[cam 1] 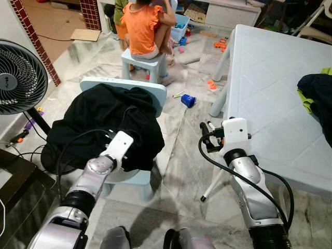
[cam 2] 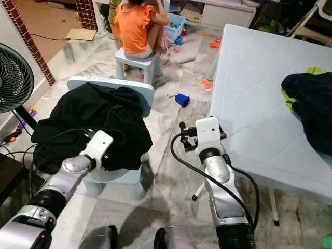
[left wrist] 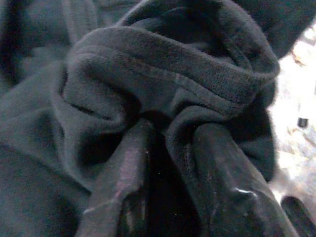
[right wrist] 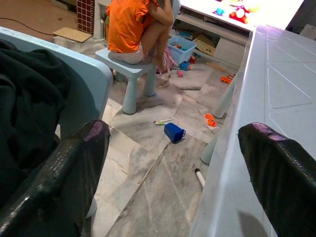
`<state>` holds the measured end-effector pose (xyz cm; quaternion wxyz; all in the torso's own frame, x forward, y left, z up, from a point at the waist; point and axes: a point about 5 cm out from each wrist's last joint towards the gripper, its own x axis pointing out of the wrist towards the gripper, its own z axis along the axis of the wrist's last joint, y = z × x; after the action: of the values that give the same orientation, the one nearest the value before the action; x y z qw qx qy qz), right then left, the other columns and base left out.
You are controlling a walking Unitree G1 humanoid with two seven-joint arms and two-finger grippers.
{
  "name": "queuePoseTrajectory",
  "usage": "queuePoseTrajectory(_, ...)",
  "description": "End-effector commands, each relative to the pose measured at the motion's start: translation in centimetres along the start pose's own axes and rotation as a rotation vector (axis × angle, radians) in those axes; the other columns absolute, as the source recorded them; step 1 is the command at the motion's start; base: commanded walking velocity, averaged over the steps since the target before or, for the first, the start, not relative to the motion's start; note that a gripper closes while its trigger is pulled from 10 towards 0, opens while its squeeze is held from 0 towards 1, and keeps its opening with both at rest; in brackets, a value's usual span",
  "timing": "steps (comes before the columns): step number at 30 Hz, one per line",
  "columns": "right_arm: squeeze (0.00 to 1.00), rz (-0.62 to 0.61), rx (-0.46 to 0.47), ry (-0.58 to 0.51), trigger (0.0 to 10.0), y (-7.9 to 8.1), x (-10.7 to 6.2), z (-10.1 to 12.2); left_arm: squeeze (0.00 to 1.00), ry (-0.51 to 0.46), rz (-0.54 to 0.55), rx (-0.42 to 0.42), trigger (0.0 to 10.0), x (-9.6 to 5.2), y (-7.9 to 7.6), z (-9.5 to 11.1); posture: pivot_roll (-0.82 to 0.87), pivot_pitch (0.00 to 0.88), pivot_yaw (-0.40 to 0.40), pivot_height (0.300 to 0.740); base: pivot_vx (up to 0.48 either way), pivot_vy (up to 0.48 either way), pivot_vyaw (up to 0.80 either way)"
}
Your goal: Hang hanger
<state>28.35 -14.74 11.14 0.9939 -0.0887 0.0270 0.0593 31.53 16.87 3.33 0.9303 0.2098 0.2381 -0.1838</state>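
Left gripper [left wrist: 163,163] pinches a fold of the black garment [cam 1: 104,122] heaped on the chair [cam 1: 158,93], likely digging for the hanger, unseen. Right gripper [right wrist: 173,173] wide, idle beside table edge [cam 1: 244,104].

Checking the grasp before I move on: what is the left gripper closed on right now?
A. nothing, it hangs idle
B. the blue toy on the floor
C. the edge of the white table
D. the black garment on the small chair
D: the left gripper pinches a fold of the black garment heaped on the small chair.
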Motion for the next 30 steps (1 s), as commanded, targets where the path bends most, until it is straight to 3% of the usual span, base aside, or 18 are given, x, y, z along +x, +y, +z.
queuePoseTrajectory(1,0.0,-0.006,-0.008,-0.012,10.0,-0.3,0.0,0.4,0.0,-0.014,0.031,0.0,0.0,0.0,0.7,0.2,0.0,0.13,-0.107,0.74,0.0,0.0,0.0)
queuePoseTrajectory(9,0.0,-0.003,-0.009,-0.021,10.0,-0.1,0.4,0.6,0.0,-0.081,0.112,-0.007,0.0,0.0,2.0,1.1,0.0,0.116,-0.109,0.74,0.0,0.0,0.0)
queuePoseTrajectory(24,0.0,-0.006,0.0,-0.045,10.0,0.4,1.6,0.9,0.0,-0.207,0.263,-0.133,0.0,-0.5,4.3,2.8,0.03,0.057,-0.093,0.74,0.0,0.0,0.0)
queuePoseTrajectory(30,0.0,-0.019,0.008,-0.06,10.0,0.5,1.8,1.0,0.0,-0.243,0.375,-0.21,0.0,-1.6,5.2,2.1,0.04,0.039,-0.077,0.74,0.0,0.0,0.0)
